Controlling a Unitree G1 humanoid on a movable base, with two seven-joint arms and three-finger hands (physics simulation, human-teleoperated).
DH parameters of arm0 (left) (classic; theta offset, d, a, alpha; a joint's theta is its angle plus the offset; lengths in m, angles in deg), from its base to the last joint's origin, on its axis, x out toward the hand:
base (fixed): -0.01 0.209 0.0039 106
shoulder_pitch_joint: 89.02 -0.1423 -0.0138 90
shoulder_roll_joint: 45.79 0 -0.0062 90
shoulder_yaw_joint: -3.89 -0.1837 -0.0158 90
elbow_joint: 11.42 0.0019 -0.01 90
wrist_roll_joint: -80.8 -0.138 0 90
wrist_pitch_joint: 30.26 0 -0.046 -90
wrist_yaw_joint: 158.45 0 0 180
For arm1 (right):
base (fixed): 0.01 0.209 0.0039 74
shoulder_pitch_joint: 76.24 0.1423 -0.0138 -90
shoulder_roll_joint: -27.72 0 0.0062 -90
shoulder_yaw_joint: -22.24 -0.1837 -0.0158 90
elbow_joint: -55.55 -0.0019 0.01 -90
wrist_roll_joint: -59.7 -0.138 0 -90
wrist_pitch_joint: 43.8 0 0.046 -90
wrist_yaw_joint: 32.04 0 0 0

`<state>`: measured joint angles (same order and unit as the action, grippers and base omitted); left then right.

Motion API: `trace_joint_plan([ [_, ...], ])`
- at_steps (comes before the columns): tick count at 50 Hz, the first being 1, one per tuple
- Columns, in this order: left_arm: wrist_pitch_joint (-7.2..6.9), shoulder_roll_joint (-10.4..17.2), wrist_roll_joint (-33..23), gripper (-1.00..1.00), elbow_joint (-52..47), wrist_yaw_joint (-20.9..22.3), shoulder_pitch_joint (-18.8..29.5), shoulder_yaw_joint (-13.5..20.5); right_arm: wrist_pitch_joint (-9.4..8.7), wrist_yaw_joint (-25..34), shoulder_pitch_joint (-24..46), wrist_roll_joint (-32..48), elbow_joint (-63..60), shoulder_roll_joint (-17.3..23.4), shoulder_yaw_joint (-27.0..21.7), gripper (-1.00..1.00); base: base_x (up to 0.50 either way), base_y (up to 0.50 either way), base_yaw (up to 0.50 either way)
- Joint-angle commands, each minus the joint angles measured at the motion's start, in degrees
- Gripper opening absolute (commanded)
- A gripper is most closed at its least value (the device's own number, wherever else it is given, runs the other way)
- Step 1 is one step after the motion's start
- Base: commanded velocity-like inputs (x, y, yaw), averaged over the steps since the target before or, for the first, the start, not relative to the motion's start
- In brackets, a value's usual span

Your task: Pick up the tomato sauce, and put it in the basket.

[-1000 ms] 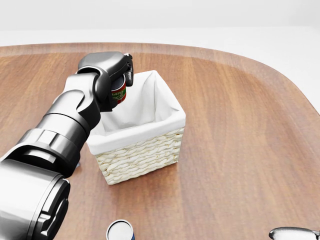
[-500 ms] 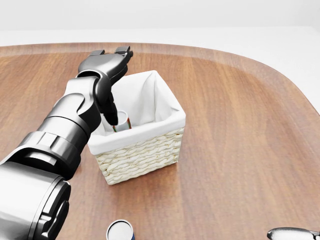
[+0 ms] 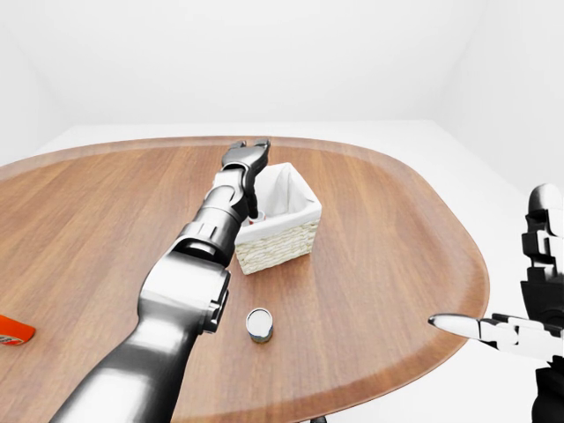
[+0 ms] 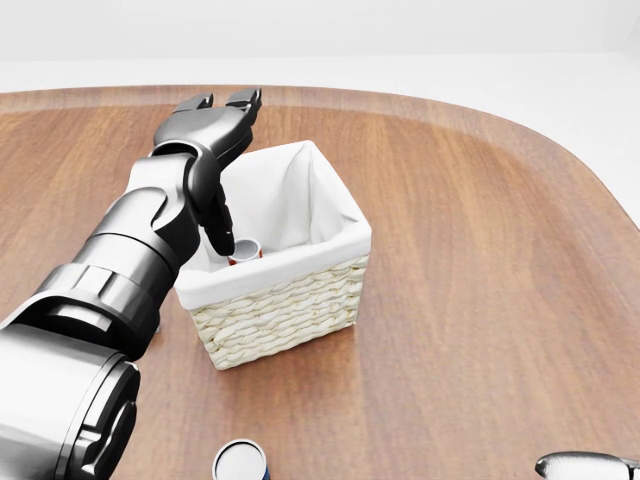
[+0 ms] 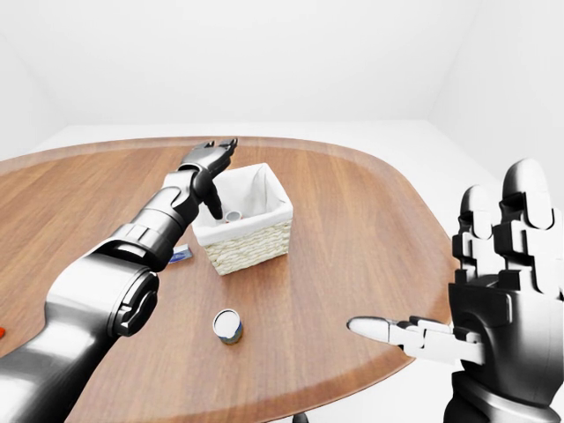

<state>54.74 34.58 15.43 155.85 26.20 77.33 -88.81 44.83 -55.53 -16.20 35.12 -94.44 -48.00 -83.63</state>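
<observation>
**Sauce can in the basket, left fingers spread above it**

Nearest to me, at the bottom edge of the head view, I see the top of a small blue-sided can (image 4: 240,461) standing upright on the wooden table (image 4: 480,300). My right hand (image 5: 493,300) hangs off the table's right side in the right-eye view — fingers straight up and spread wide, thumb pointing left, holding nothing.

My left arm runs up from the lower left of the head view toward the wicker basket (image 4: 285,305), which has a white cloth liner. The tomato sauce (image 4: 245,248) is inside it, in the left part close to the liner wall; I can make out only its pale top and a strip of red label, and it looks tilted, though I cannot tell how far. My left hand (image 4: 210,125) sits above the basket's upper-left corner, fingers stretched open and clear of the can, with one dark finger (image 4: 220,228) reaching down just beside it.

Farther left in the left-eye view, a flat red packet (image 3: 13,330) lies on the table, well apart. In the right-eye view a small blue object (image 5: 181,256) shows just left of the basket, mostly hidden by my forearm.
</observation>
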Motion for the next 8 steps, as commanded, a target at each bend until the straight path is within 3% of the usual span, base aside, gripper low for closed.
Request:
trace_joint_plan([
  [1,0.0,0.0,0.0,1.0,0.0,-0.3,-0.2,0.0,0.42,-0.9,-0.3,-0.1,0.0,0.9,0.3,1.0,0.0,0.0,0.0],
  [8,0.11,0.0,0.1,1.0,-0.1,-0.4,0.0,0.0,0.3,-0.3,-0.3,0.1,0.0,0.2,0.3,1.0,0.0,0.0,0.0],
])
